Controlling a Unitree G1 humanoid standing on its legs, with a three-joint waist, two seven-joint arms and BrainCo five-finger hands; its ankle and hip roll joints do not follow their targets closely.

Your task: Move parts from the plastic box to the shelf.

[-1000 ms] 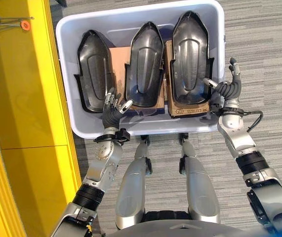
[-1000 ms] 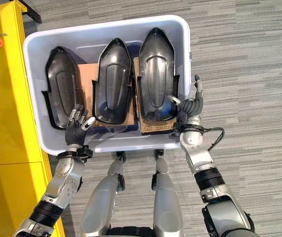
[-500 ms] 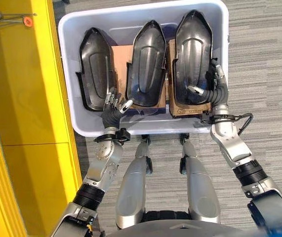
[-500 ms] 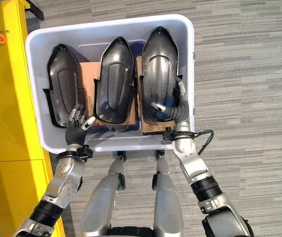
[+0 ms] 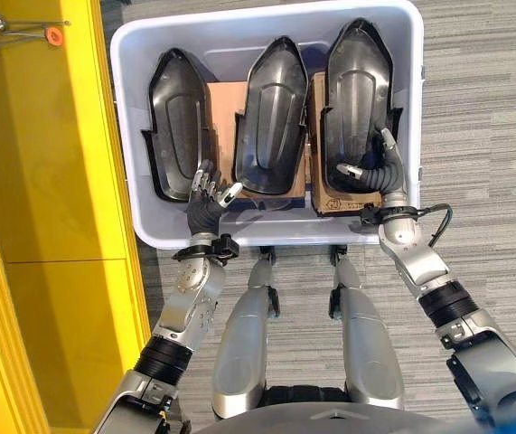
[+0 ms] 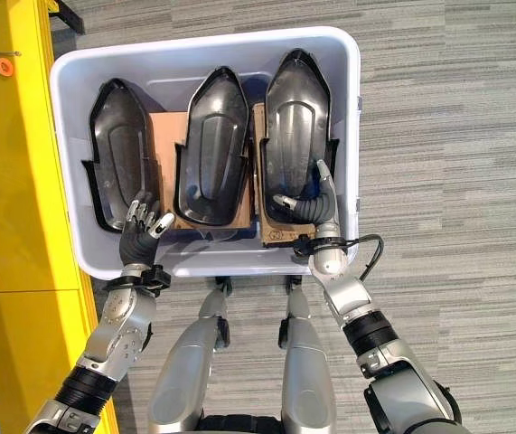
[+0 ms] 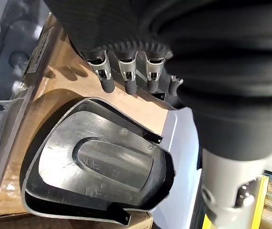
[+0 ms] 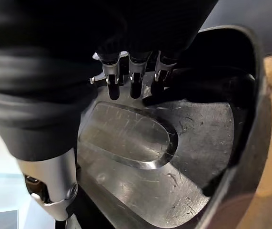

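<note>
Within the last second, swung in from outside the right wall of the plastic box (image 5: 131,136) and now reaching over its near right corner: the right hand (image 5: 377,172), fingers loosely curved over the near end of the right part (image 5: 359,108), thumb sticking out to the left, nothing gripped yet as far as the wrist view (image 8: 131,81) shows. Unmoved over the same second: the left hand (image 5: 207,194), fingers relaxed and spread just above the near edge of the left part (image 5: 176,127), empty in its own wrist view (image 7: 126,78). Likely meaning: a grasp being set up on the right part, pick-up not yet begun, nothing on the way to the yellow shelf (image 5: 50,181) standing at the left. All three parts lying in the box, side by side, the middle part (image 5: 274,113) between the other two. Black moulded shells, pointed at the far end, broad and notched at the near end, each with a raised oval hump down the centre; glossy, scuffed inner faces. Propped on brown cardboard boxes (image 5: 343,201) beneath. Probably light but awkward to pinch by a thin rim.
</note>
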